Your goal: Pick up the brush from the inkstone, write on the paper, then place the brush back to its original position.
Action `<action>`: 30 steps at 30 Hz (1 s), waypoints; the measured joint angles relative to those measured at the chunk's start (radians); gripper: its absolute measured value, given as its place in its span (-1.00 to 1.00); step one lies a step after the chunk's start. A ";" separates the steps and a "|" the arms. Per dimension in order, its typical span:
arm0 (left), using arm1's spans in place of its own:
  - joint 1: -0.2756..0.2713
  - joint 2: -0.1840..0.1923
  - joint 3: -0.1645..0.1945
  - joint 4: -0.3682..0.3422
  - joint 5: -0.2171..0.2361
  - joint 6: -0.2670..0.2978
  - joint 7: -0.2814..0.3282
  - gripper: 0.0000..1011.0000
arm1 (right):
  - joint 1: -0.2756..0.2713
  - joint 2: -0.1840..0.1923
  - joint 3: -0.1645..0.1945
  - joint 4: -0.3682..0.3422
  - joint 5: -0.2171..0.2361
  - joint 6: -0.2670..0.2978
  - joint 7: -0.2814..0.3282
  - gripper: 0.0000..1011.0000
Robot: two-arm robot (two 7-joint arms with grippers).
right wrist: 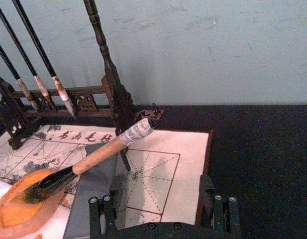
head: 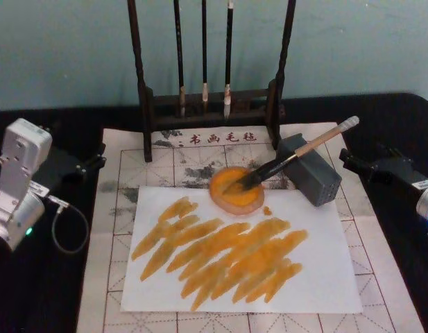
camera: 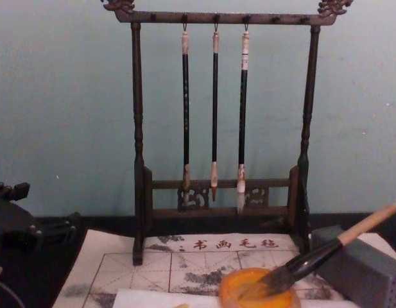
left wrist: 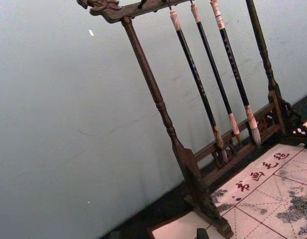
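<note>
The brush (head: 304,151) rests with its dark bristles in the round orange inkstone (head: 227,202), its tan handle leaning up over a grey block (head: 316,179). In the right wrist view the brush (right wrist: 98,157) lies just ahead of my open right gripper (right wrist: 160,204), bristles on the inkstone (right wrist: 19,221). The white paper (head: 318,277) in front of the inkstone bears many slanted orange strokes. My right gripper (head: 349,161) sits to the right of the block, holding nothing. At the mat's left edge my left gripper (head: 96,156) stands open and idle. The chest view shows the brush (camera: 332,247) low at the right.
A dark wooden rack (head: 146,104) with three thin black brushes (head: 204,48) stands at the back of the table. Under the paper lies a grid-lined mat (head: 165,166) with red characters and grey stains. The table is black, and a teal wall rises behind it.
</note>
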 joint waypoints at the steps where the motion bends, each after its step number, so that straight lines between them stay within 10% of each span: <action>1: 0.000 0.000 0.000 0.000 0.000 0.000 0.000 0.98 | 0.000 0.000 0.000 0.000 0.000 0.000 0.000 0.98; 30: 0.000 0.000 0.000 0.000 0.000 0.000 0.000 0.98 | 0.000 0.000 0.000 0.000 0.000 0.000 0.000 0.98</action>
